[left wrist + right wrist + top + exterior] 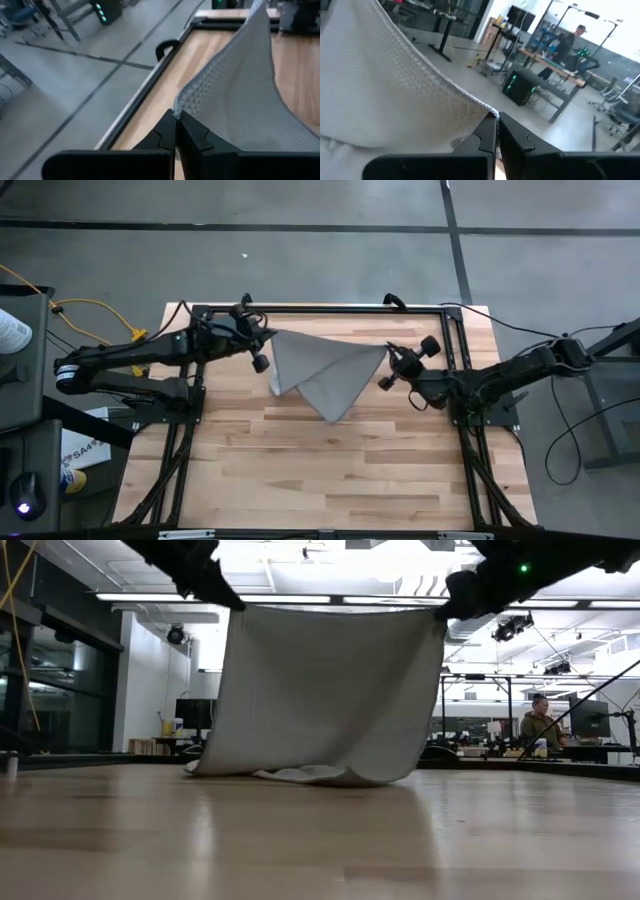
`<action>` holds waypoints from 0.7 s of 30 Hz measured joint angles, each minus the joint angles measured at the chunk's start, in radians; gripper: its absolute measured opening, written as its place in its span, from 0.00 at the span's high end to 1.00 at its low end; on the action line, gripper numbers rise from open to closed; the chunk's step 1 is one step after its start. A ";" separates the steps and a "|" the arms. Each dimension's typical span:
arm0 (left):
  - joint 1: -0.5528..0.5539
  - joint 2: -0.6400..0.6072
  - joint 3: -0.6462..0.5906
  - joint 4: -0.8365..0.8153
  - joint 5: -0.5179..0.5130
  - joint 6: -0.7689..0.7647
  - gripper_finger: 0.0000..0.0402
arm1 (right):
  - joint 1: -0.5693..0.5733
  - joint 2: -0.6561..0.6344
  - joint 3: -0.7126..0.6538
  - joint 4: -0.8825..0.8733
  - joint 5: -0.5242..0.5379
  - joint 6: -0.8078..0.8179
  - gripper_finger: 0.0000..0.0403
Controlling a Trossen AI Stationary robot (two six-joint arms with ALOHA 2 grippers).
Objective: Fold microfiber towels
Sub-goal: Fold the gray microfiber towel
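The light grey microfiber towel (325, 370) hangs stretched between my two grippers above the far half of the wooden table (330, 470). In the low view the towel (325, 690) hangs like a curtain, and its lower edge (310, 776) rests bunched on the table. My left gripper (268, 335) is shut on its upper left corner. My right gripper (390, 352) is shut on its upper right corner. My left gripper pinches the towel's corner (177, 106) between its two fingertips, coming level from the table's left. The top edge runs fairly taut toward the other gripper. The cloth hangs below. My right gripper pinches the towel's opposite upper corner (492, 114) between its two fingertips, coming level from the table's right. The cloth hangs below the fingers, and its lower edge lies on the table.
A black metal frame (320, 308) runs along the table's far edge and down both sides. Bare wood lies on the near half of the table. A person (540, 725) sits at a desk far behind the table.
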 joint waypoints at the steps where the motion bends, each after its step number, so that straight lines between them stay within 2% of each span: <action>1: 0.000 0.000 0.010 -0.002 -0.006 0.006 1.00 | -0.005 0.000 0.000 0.029 0.000 -0.027 0.99; 6: 0.000 0.000 0.036 0.000 -0.022 0.049 1.00 | -0.031 0.000 0.000 0.169 0.004 -0.173 0.99; 11: 0.000 0.000 0.036 0.002 -0.102 0.076 1.00 | -0.068 0.000 0.000 0.309 0.016 -0.337 0.99; 14: 0.000 0.001 0.036 0.024 -0.109 0.098 1.00 | -0.093 0.000 0.000 0.379 0.014 -0.427 0.99; 21: 0.000 0.006 0.036 0.121 -0.127 0.161 1.00 | -0.147 0.000 0.000 0.476 -0.053 -0.536 0.99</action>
